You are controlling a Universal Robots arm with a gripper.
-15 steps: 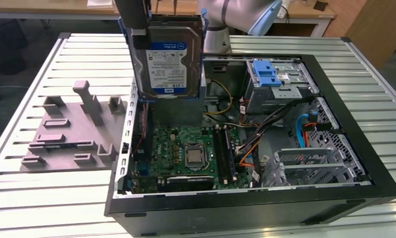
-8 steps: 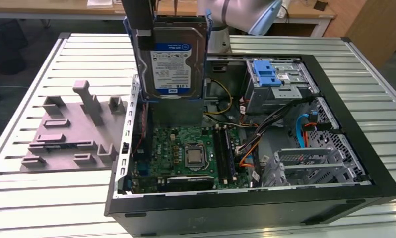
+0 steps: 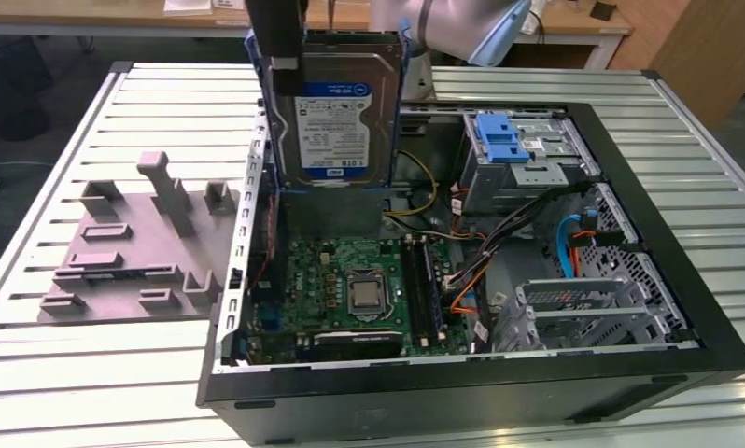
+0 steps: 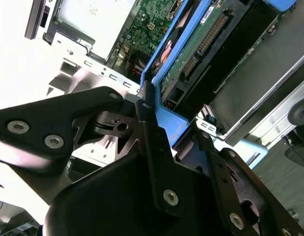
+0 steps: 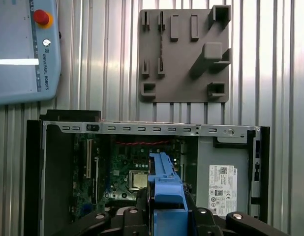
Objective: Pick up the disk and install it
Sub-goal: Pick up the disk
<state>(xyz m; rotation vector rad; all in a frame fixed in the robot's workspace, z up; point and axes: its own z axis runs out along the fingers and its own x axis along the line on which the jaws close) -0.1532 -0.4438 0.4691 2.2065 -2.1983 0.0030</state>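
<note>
Vertically: hand (image 5: 167,211) grips disk (image 3: 332,121), long axis upright, above case (image 3: 678,233).

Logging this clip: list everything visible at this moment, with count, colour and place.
slatted metal table: one, pale grey, under everything.
black metal computer case: one, black, lid off, on the table.
green motherboard: one, green, inside the case.
bare blue plastic bracket: one, blue, in the case's grey drive cage.
loose cables: several, orange, blue, black, inside the case.
silver rectangular hard drive in a blue plastic frame: one, silver and blue, held upright above the case.
grey moulded fixture plate: one, grey, on the table, to the exterior view's left of the case.
pendant with a red button: one, pale blue-grey, on the table near the fixture plate.
end effector: one, black, shut on the drive's blue frame.
</note>
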